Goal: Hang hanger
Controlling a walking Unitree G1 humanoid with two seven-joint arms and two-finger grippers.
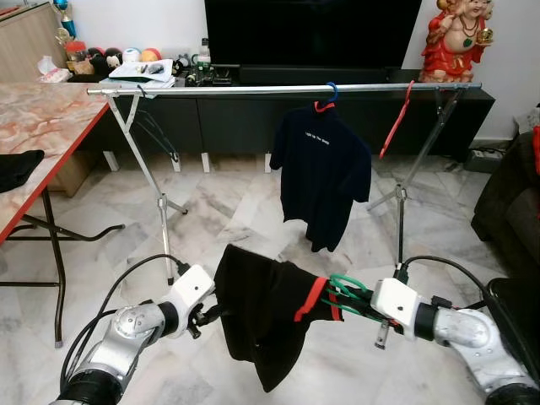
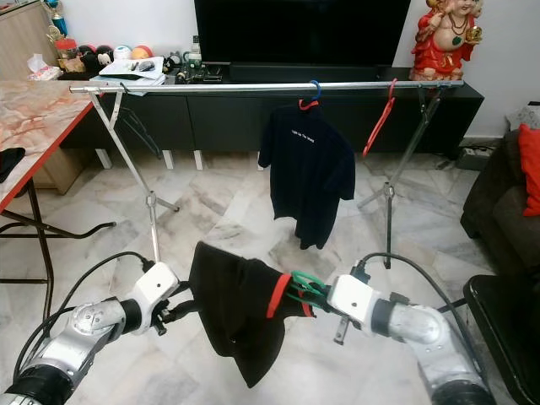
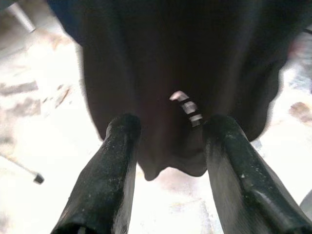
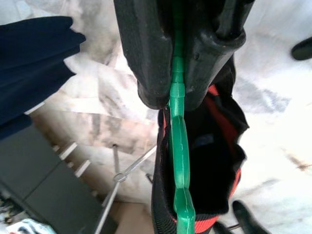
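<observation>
Marble-floored living room, metal clothes rail (image 1: pixel 253 89) spanning it ahead at 12 o'clock, a dark shirt (image 1: pixel 322 173) and a red hanger (image 1: pixel 396 120) already on it. Right gripper (image 4: pixel 176 100) clamped tight on green hanger (image 4: pixel 178 146), black garment (image 1: pixel 261 316) draped from it, held low and well short of the rail. Left gripper (image 3: pixel 168 146) spread open just beside the garment's far edge, holding nothing.

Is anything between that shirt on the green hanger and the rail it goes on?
Nothing visible. The right gripper holds the green hanger low before the rail, which has bare stretches beside the hung navy shirt.
</observation>
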